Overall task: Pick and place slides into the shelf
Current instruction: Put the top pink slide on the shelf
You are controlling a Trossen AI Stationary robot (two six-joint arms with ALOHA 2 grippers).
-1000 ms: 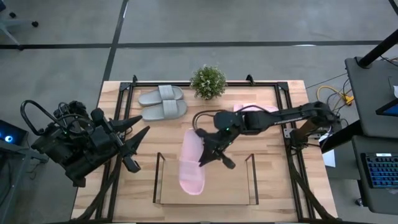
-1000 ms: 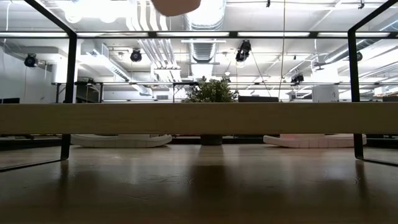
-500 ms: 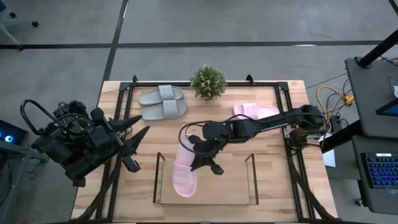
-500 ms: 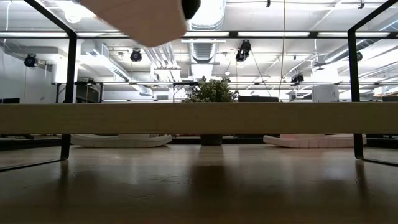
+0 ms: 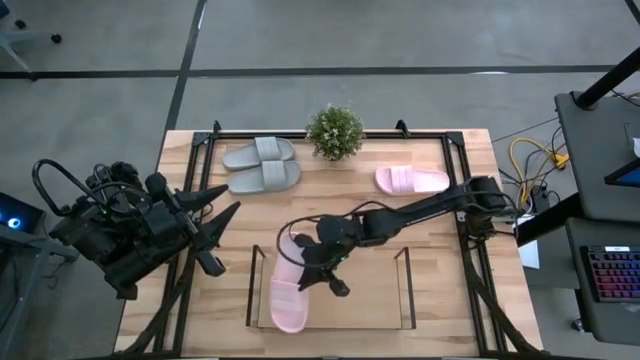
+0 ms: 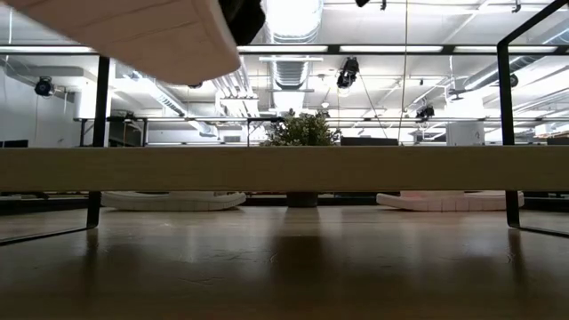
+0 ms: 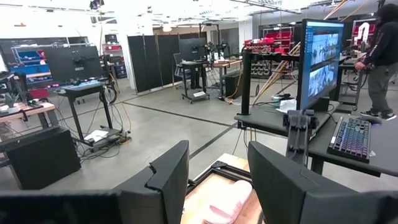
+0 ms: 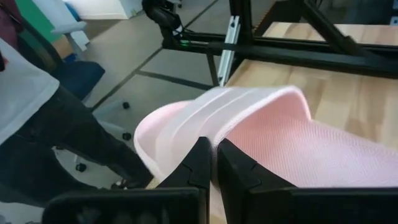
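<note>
From overhead we look straight down on the whole table (image 5: 430,240), with both arms in frame. At tabletop height we look level across the boards into the room, close under a pink slide (image 6: 133,36) that fills the upper corner; the potted plant (image 6: 300,132) at the far edge shows here and from above (image 5: 334,131). From the left wrist we face out past the table's edge into the room. From the right wrist we sit tight against the same pink slide (image 8: 261,137).
</note>
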